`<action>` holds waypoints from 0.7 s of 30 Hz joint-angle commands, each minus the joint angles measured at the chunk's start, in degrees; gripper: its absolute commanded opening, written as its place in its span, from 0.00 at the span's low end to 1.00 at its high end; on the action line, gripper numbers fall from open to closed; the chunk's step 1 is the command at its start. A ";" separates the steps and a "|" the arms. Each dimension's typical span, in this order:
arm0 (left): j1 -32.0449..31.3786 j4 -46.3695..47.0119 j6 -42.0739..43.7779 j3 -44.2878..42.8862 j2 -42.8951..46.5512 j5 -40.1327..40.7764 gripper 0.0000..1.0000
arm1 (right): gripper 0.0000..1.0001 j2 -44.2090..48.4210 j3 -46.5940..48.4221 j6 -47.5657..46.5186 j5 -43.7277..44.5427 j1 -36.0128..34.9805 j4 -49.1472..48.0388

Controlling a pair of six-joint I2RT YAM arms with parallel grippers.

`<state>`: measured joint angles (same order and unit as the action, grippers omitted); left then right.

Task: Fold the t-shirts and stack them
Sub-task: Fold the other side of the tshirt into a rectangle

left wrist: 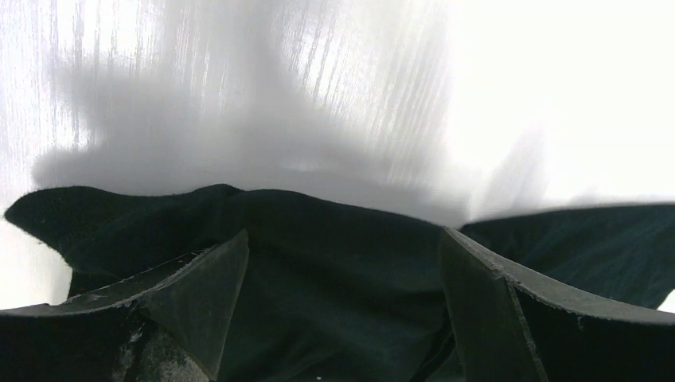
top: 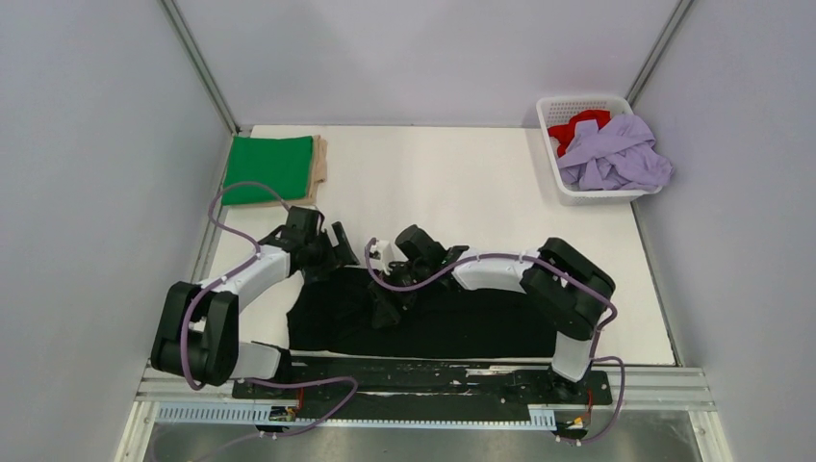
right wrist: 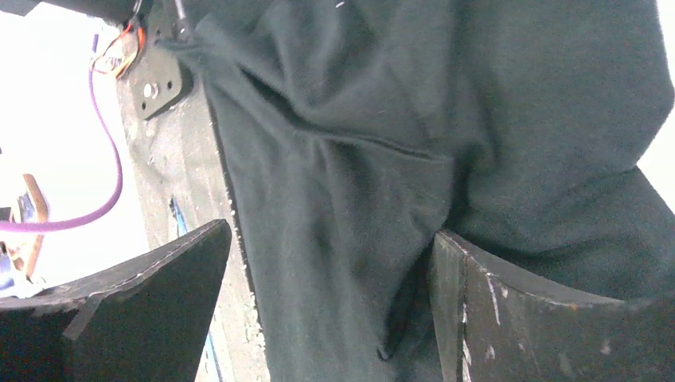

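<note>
The left gripper (left wrist: pixel 342 247) and right gripper (right wrist: pixel 330 239) are both hanging spread wide, grasping nothing, over the black t-shirt (top: pixel 471 322), which is lying rumpled along the tabletop's (top: pixel 433 173) near edge. The folded green t-shirt (top: pixel 269 166) is resting on the tan t-shirt (top: pixel 321 164) at the far left corner.

Soft, even light is filling the overhead view, casting only faint shadows. In the left wrist view the white table surface (left wrist: pixel 557 79) is blowing out and streaking with blur beyond the large black cloth t-shirt (left wrist: pixel 334 270). The right wrist view is overexposing at its left edge.
</note>
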<state>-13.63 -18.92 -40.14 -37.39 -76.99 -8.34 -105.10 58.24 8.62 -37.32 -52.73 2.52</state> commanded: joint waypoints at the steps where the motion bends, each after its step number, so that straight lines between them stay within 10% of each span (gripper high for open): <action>1: 1.00 3.09 1.08 -0.42 -3.85 2.23 0.97 | 0.88 5.12 -2.37 -4.16 -1.76 -3.86 -2.05; 11: 2.76 1.18 1.29 -3.33 -7.47 4.59 0.96 | 0.90 16.51 -11.66 -7.75 4.86 -9.68 -3.66; 21: 3.46 -1.86 1.62 -7.34 -7.64 7.39 0.96 | 0.92 9.33 -6.45 -7.69 15.14 -9.59 -5.74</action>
<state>-11.77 -20.88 -40.60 -43.33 -83.31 -8.78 -92.44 48.14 1.32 -28.64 -62.08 -1.39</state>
